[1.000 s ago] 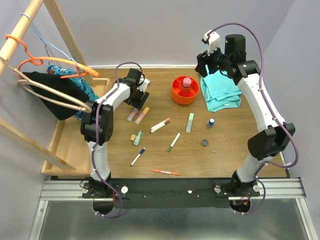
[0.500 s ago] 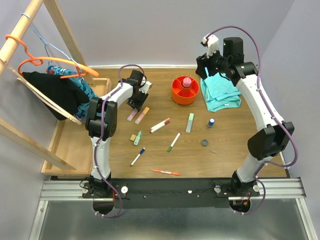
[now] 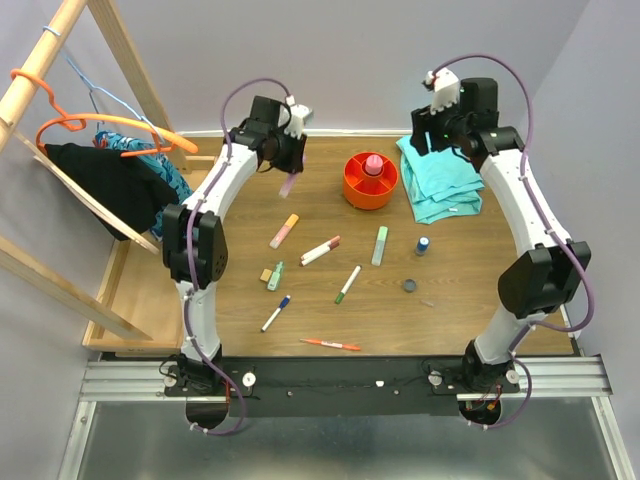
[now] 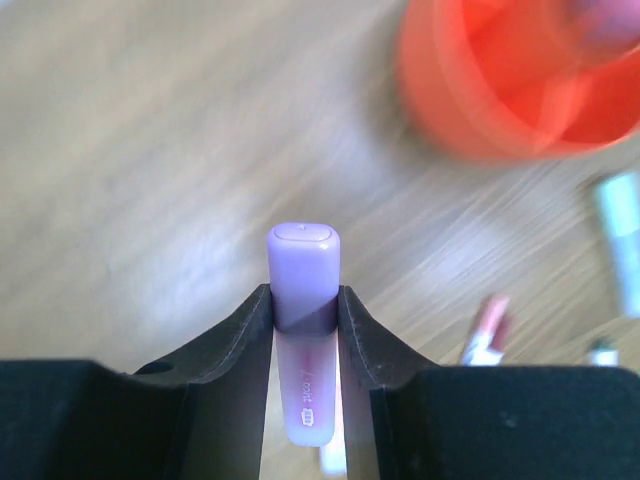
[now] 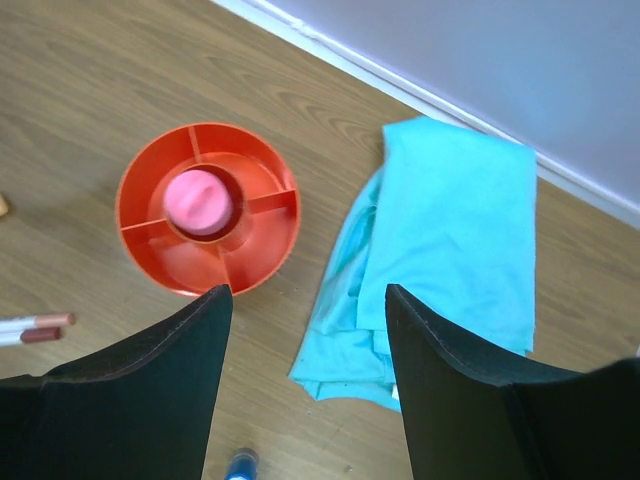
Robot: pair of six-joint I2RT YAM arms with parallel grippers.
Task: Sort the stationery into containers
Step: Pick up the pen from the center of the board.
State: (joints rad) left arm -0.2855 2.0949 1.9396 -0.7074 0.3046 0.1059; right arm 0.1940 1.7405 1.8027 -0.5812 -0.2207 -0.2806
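Our left end effector is clamped on the purple highlighter, long axis running crosswise to the fingers, up above the tabletop. We've got the orange tub off to its right, near. Our right end effector hangs wide, empty.

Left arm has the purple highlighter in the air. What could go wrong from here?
1. The left pincer pinches the purple highlighter on a narrow band by its cap; it may pivot or slip.
2. The pink bottle fills the central cup of the orange tub, leaving only outer compartments; an off-aim drop could hit a divider.
3. The open right pincer hovers near the tub; the arms might crowd each other.
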